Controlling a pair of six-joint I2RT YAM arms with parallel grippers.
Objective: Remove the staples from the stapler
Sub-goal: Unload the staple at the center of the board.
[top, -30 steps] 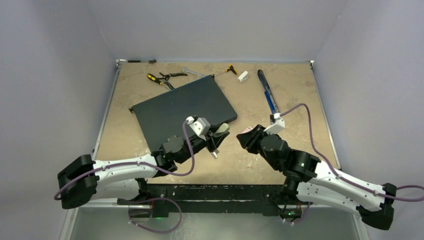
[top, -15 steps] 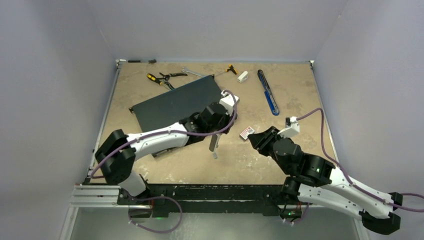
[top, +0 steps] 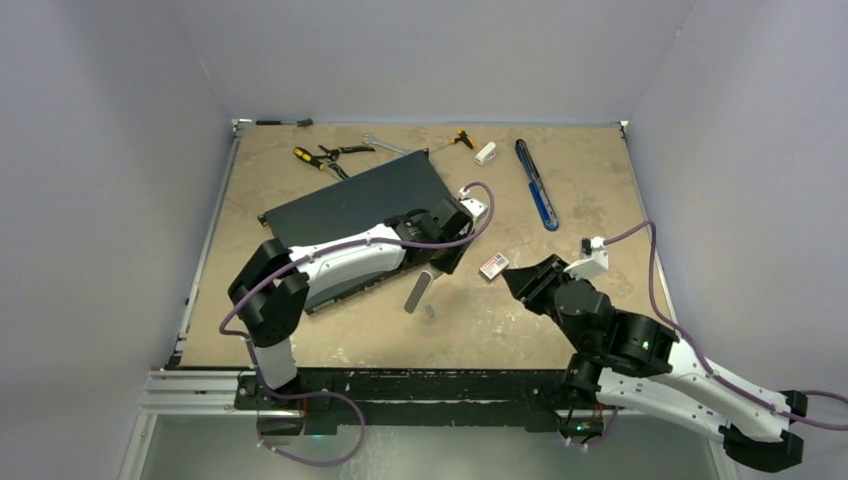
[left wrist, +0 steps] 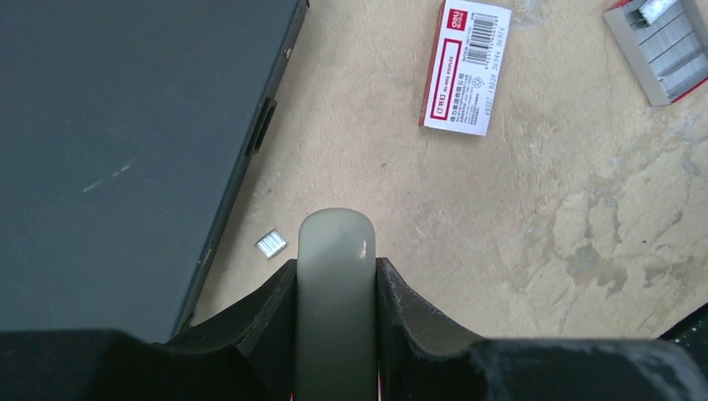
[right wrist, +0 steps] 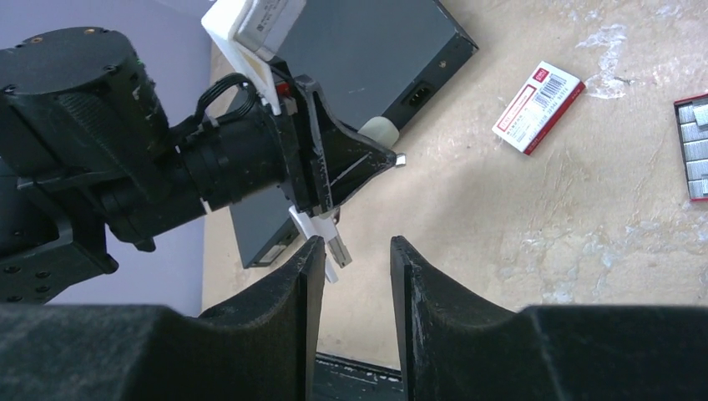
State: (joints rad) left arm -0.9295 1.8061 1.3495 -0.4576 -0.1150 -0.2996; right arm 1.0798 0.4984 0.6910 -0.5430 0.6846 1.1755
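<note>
The left gripper (left wrist: 336,266) is clamped on the grey-green stapler (left wrist: 336,322), whose nose points out over the tan bench (left wrist: 518,217). A short strip of staples (left wrist: 270,244) lies on the bench beside the edge of a black flat box (left wrist: 108,142), close to the stapler's nose. The right gripper (right wrist: 355,251) hangs empty, fingers apart, near a red-and-white box (right wrist: 538,107).

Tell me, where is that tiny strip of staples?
Left wrist view: the staple strip lies on the table beside the dark case, at its edge, just left of the held stapler.
</note>
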